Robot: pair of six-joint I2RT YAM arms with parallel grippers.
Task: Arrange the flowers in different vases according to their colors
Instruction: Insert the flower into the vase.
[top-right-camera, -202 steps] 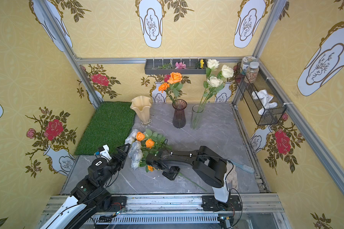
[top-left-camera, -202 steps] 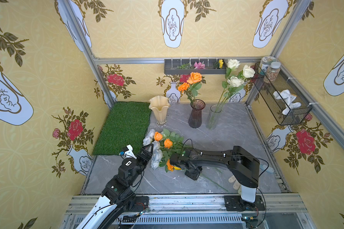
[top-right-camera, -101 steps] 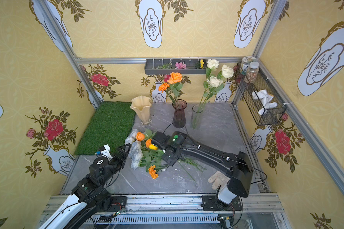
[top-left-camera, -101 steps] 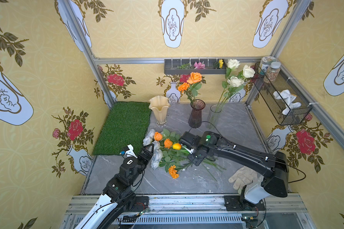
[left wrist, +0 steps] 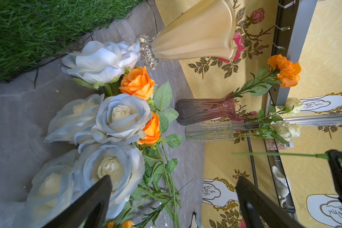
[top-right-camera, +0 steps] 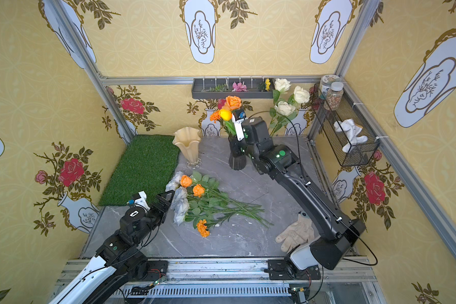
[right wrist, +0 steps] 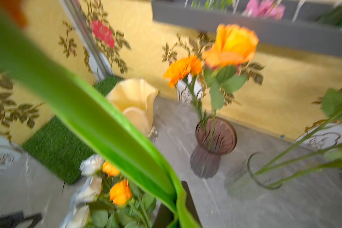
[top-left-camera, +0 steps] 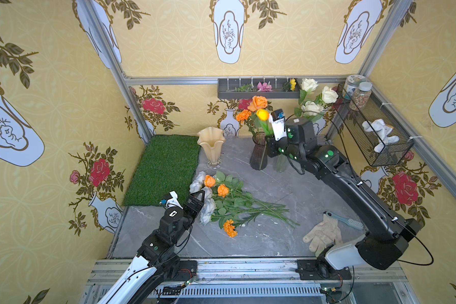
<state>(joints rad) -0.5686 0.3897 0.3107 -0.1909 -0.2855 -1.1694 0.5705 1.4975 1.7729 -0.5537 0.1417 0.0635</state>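
- Right fingers (top-left-camera: 270,140) clenched on the green stem of the yellow tulip (top-left-camera: 262,114). It is held up off the desk (top-left-camera: 248,237) with the bloom on top.
- In both top views the tulip bloom sits just beside the orange rose (top-left-camera: 258,102) and marigold (top-left-camera: 244,115), which stand in the purple vase (top-left-camera: 258,155).
- The right wrist view is blurred. The tulip leaf (right wrist: 99,122) fills the foreground, with the purple vase mouth (right wrist: 215,136) below and beyond it.
- Clear vase (left wrist: 207,131) stands next to the purple one and holds the cream-white roses (top-left-camera: 311,108). In both top views the right arm mostly hides it.
- Cream-amber vase (top-left-camera: 211,147) stands upright near the grass mat (top-left-camera: 166,168), with nothing in it.
- Left fingers (top-left-camera: 198,200) are spread wide and hold nothing, low over the desk and right up against the pale blue roses (top-left-camera: 207,208).
- Lying loose on the desk are the pale blue roses, two orange roses (top-left-camera: 223,190) and one marigold (top-left-camera: 230,227), stems overlapping.
- Glove (top-left-camera: 323,233) and brush (top-left-camera: 345,219) lie near the right arm's base.
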